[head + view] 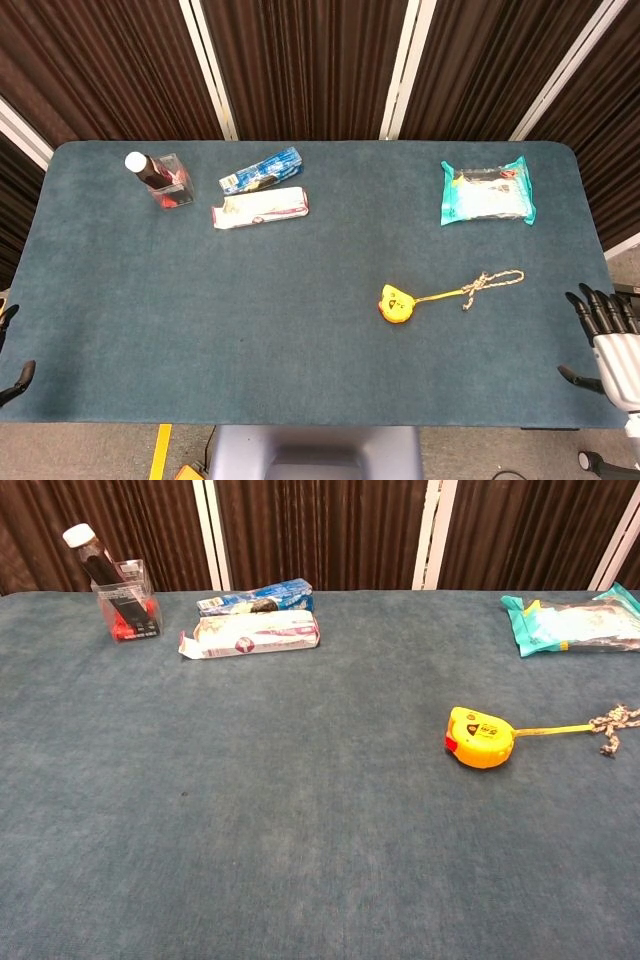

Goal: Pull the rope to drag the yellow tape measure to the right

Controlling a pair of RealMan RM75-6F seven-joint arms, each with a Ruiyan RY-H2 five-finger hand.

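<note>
The yellow tape measure point(395, 303) point(479, 737) lies flat on the blue table right of centre, its yellow tape drawn out to the right. A braided rope point(491, 282) point(612, 722) is tied to the tape's end and lies slack in a small loop. My right hand point(608, 340) is at the table's right front edge, fingers spread, holding nothing, well clear of the rope. Only the dark fingertips point(14, 377) of my left hand show at the left front edge in the head view; how they stand is hidden.
A teal wipes pack point(486, 190) point(570, 623) lies at the back right. At the back left are a dark bottle in a clear box point(161, 179) point(117, 590), a blue packet point(262, 170) point(255, 597) and a white tube box point(260, 207) point(250, 633).
</note>
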